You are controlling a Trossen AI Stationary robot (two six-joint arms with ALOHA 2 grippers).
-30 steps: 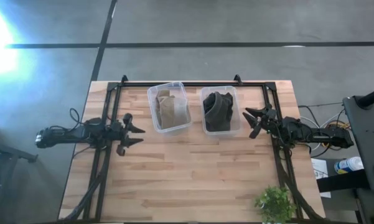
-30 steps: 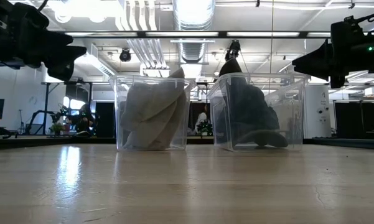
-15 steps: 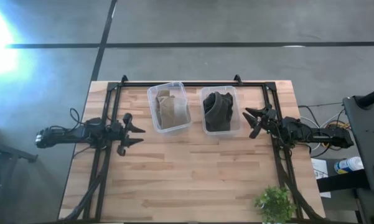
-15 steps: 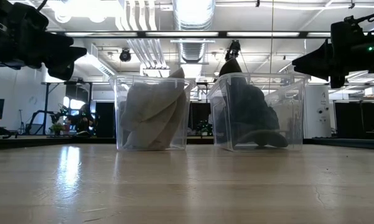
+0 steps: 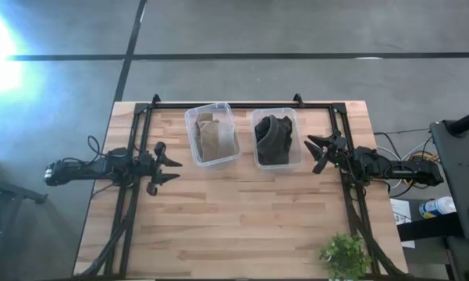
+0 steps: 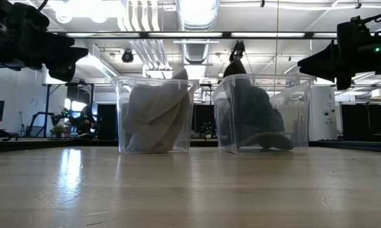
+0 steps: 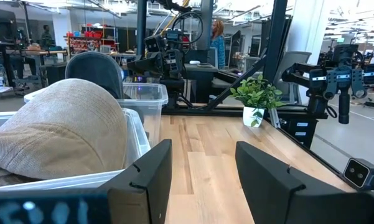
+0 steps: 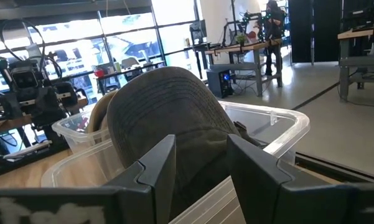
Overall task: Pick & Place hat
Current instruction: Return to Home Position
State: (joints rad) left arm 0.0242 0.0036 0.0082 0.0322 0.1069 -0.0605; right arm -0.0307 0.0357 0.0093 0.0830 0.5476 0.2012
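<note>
A tan corduroy hat (image 5: 211,139) sits in the left clear bin (image 5: 193,117); it also shows in the low view (image 6: 155,119) and the left wrist view (image 7: 56,134). A dark olive hat (image 5: 274,137) fills the right clear bin (image 5: 299,119), seen too in the low view (image 6: 253,117) and the right wrist view (image 8: 165,109). My left gripper (image 5: 169,167) hovers open just left of the tan hat's bin. My right gripper (image 5: 315,152) hovers open just right of the dark hat's bin. Both bins stand on the table's far half.
A small potted plant (image 5: 345,255) stands at the table's near right corner. A black frame rail (image 5: 226,102) runs along the far edge and down both sides. The near half of the wooden table (image 5: 234,226) is bare wood. A person (image 7: 218,40) stands far off in the room.
</note>
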